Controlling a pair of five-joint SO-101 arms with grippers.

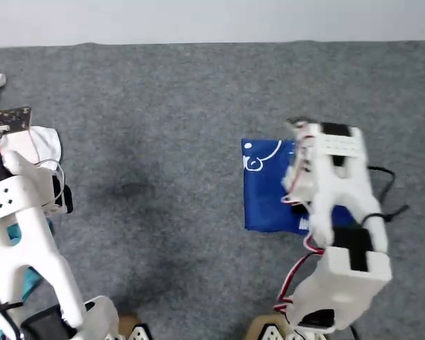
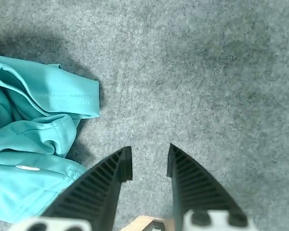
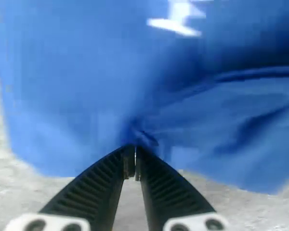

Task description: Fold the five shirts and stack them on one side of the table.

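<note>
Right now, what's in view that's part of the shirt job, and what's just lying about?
Job:
blue shirt, pinched by right gripper
teal shirt, near open left gripper
white shirt, likely

Not the job:
grey mat
black cable

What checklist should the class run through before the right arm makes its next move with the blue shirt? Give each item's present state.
1. Right gripper holds the blue shirt: ok, fingers closed on a pinch of fabric.
2. Left gripper free: ok, fingers open over bare surface, holding nothing.
3. Teal shirt apart from the left gripper: ok, it lies crumpled beside it.
4. Blue shirt neatly folded: cannot tell, the arm covers part of it in the high view.
5. Room on the table between the arms: ok, bare grey surface.
6. Five shirts accounted for: cannot tell; blue, teal and a white cloth are seen.
</note>
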